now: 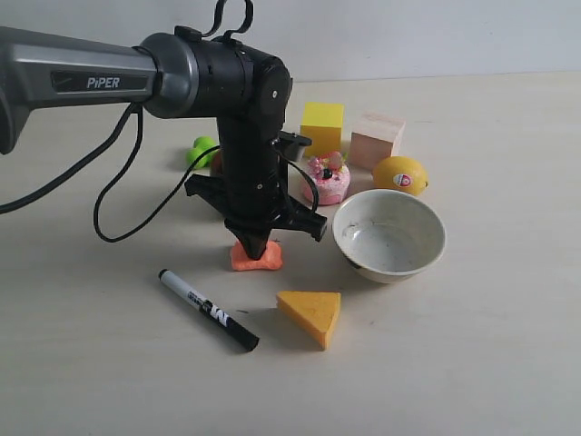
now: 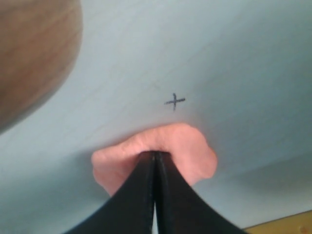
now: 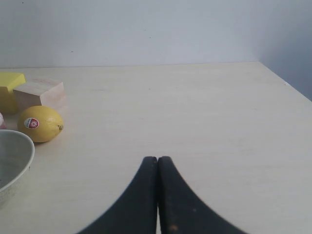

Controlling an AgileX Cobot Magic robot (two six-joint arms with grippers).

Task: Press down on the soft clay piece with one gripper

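The soft clay piece [image 1: 265, 261] lies flat on the table, a salmon-orange lump between the marker and the bowl. My left gripper [image 1: 252, 247] points straight down with its jaws shut and its tip pushed into the top of the clay. In the left wrist view the clay [image 2: 192, 148] bulges around the closed tip of the left gripper [image 2: 155, 155]. My right gripper [image 3: 157, 160] is shut with nothing in it, above bare table; it does not show in the exterior view.
A cheese wedge [image 1: 311, 314] and a black marker [image 1: 207, 309] lie in front of the clay. A white bowl [image 1: 388, 235] stands to its right. Behind are a pink cake toy [image 1: 327, 179], a lemon [image 1: 399, 174], yellow [image 1: 322, 125] and wooden [image 1: 376, 138] blocks, and a green object [image 1: 202, 151].
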